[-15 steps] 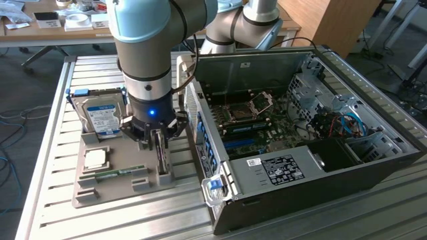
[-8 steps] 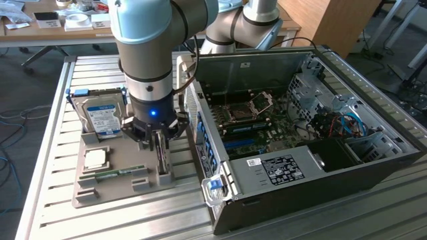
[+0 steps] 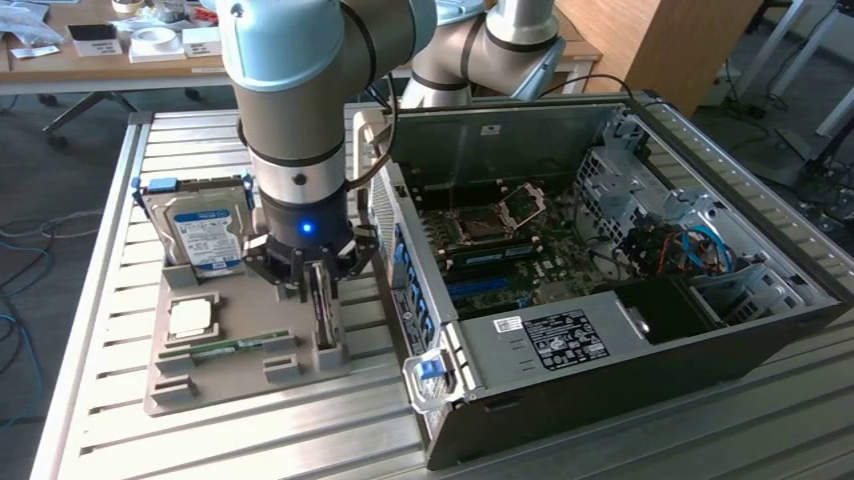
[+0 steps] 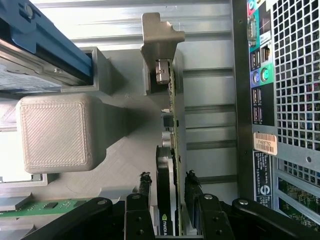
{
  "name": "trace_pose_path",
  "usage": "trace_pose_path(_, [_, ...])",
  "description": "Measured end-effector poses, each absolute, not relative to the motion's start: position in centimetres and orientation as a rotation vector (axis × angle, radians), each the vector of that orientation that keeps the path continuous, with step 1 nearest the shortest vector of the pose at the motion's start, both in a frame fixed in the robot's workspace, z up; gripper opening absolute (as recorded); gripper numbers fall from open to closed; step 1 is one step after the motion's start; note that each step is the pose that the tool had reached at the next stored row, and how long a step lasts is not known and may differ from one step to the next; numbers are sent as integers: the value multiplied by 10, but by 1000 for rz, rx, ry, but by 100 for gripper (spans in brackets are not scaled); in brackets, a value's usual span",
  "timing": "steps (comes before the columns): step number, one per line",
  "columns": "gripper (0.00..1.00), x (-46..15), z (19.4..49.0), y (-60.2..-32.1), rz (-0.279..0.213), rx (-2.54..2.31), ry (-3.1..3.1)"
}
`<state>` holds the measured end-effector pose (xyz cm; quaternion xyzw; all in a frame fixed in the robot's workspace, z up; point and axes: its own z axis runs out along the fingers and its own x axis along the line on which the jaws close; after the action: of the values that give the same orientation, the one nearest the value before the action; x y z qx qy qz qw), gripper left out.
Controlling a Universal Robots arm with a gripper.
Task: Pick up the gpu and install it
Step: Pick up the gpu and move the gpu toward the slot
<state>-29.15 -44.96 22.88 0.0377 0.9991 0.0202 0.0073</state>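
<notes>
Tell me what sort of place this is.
Looks like a robotics lab or workshop: an open PC case on a slotted aluminium table, a grey fixture tray of loose parts, a cluttered desk behind.

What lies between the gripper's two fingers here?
In the wrist view, the gpu stands on edge between the fingers, with a narrow gap of grey tray visible on each side.

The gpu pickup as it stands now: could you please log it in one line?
gripper: open, straddling gpu | gpu: on edge in gray holder | install: not done
</notes>
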Motion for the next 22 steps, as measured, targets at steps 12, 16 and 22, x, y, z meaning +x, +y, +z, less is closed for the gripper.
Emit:
trace_pose_path(12, [41,-292,228,-449,63,118,3124])
trace_pose_path(16, [41,-292,228,-449,63,118,3124])
trace_pose_path(22, [41,-292,228,-449,63,118,3124])
